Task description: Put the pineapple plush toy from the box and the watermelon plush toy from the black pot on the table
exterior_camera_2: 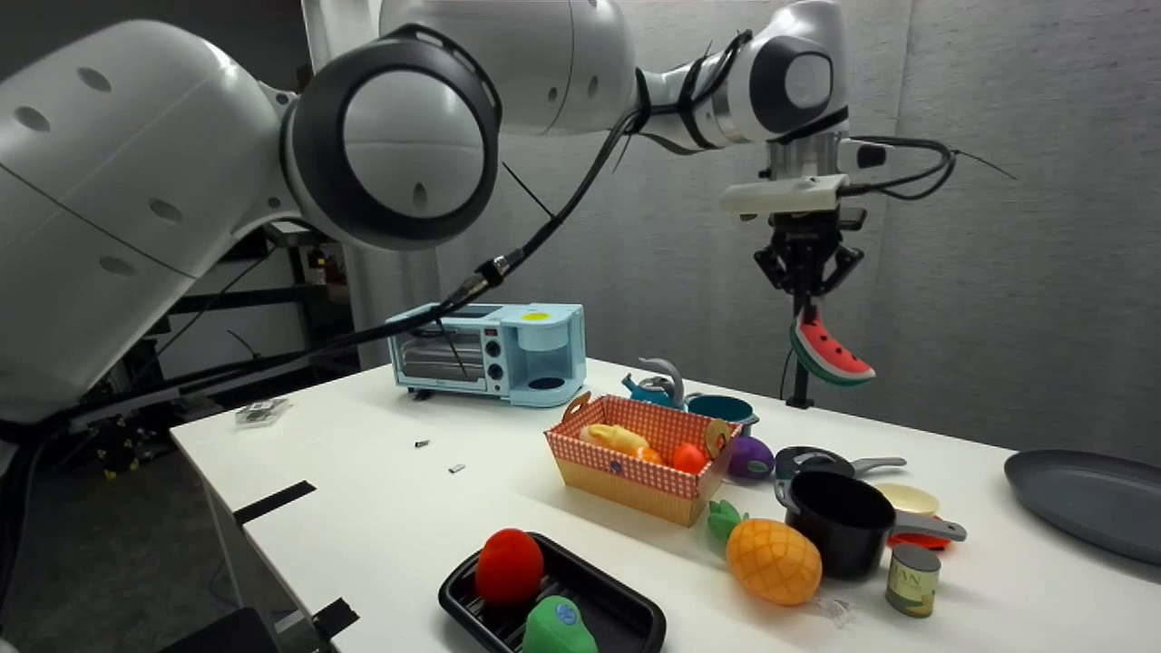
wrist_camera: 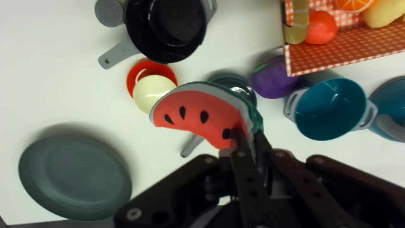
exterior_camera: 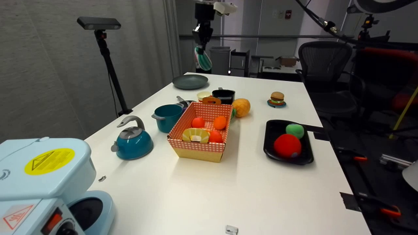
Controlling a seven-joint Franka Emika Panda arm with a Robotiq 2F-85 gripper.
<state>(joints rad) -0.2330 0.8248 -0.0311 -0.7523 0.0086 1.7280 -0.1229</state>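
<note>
The end effector (exterior_camera: pixel 201 50) holds the watermelon plush toy (exterior_camera: pixel 204 62) aloft

In an exterior view, the toy hangs high above the bench (exterior_camera: pixel 261 195), its striped green rind showing. A grey plate (exterior_camera: pixel 190 81) lies near the bench's far end. The box (exterior_camera: pixel 197 154) stands with toy fruit (exterior_camera: pixel 219 122) in it; a teal pot (exterior_camera: pixel 167 119) is just beside it, a teal kettle (exterior_camera: pixel 134 145) near. A burger toy (exterior_camera: pixel 277 98) sits well apart.

In an exterior view, the pineapple plush toy (exterior_camera_2: pixel 774 560) lies on the bench, outside the box and near it. The black pot (exterior_camera_2: pixel 839 535) stands just beside that toy; whether the two touch, I cannot tell. A small can (exterior_camera_2: pixel 912 585) stands near the black pot. The watermelon plush toy tilts, held by its upper end, red seeded face in sight.

In the wrist view, the fingers (wrist_camera: pixel 262 144) are clamped on one end of the watermelon plush toy, which partly hides a pan (wrist_camera: pixel 239 85) and a cream bowl (wrist_camera: pixel 148 95).
</note>
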